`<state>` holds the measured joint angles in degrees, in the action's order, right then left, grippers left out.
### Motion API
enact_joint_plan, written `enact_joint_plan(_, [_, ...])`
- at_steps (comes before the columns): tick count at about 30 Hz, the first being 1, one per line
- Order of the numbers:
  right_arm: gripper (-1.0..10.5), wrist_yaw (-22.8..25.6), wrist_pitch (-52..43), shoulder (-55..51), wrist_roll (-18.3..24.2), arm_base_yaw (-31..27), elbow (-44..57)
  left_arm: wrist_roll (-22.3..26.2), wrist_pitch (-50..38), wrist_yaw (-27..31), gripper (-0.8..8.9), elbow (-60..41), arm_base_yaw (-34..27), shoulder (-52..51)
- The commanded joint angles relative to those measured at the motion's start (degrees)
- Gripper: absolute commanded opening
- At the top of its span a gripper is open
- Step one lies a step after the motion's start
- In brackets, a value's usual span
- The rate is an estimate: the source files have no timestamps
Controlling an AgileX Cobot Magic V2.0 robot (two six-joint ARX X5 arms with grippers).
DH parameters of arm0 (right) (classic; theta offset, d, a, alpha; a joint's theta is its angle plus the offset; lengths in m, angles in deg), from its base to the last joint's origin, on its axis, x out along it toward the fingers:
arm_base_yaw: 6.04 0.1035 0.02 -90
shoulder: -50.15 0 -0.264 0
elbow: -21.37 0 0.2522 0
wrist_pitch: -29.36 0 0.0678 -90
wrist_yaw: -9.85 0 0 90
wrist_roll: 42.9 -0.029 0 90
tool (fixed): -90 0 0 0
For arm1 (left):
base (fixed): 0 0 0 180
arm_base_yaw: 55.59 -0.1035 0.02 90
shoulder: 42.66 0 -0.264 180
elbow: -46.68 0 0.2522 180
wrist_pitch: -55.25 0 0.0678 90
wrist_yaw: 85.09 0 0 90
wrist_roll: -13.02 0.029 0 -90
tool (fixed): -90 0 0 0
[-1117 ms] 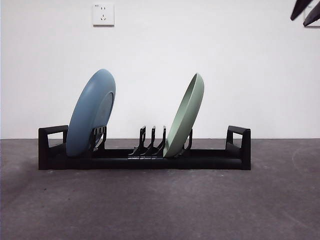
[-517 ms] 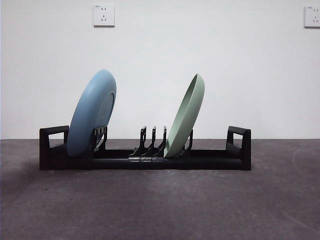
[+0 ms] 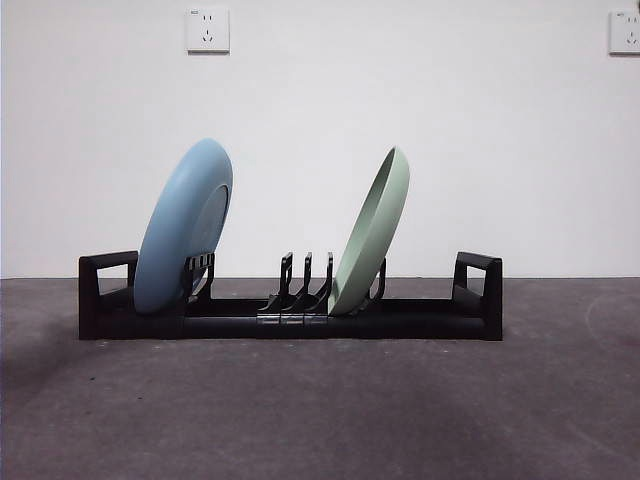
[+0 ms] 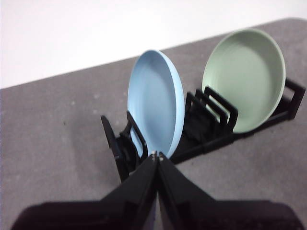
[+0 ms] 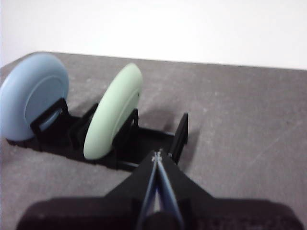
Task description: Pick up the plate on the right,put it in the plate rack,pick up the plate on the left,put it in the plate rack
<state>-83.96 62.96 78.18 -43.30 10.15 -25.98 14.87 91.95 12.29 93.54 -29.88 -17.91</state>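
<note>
The black plate rack (image 3: 470, 322) stands across the middle of the table. A blue plate (image 3: 185, 228) leans upright in its left end and a pale green plate (image 3: 374, 232) leans among the prongs right of centre. No gripper shows in the front view. In the left wrist view my left gripper (image 4: 157, 155) is shut and empty, held back from the blue plate (image 4: 158, 103), with the green plate (image 4: 245, 79) and the rack (image 4: 211, 132) beyond. My right gripper (image 5: 157, 155) is shut and empty, drawn back from the rack's end loop (image 5: 180, 132) near the green plate (image 5: 114, 117).
Dark grey tabletop (image 3: 320, 410) spreads in front of the rack. A white wall with two sockets (image 3: 207, 29) stands behind.
The black gripper tip at the top right corner of the front view has withdrawn out of sight. The plates and the rack have not moved.
</note>
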Motion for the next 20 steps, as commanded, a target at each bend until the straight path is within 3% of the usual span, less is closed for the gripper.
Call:
enact_joint_plan(1, [-0.1,3.5,-0.6,-0.1,-0.2,0.1,0.5,-0.8,-1.9,-0.1,-0.08,-0.2,-0.2,-0.1])
enact_joint_plan(4, [0.0,5.7,-0.5,0.6,-2.6,0.0,0.5,-1.0,-0.9,0.0,-0.03,-0.2,-0.2,0.0])
enact_joint_plan(20, [0.0,5.7,-0.4,1.6,-2.5,0.0,0.5,-0.8,5.0,0.0,-0.03,-0.2,-0.2,0.2])
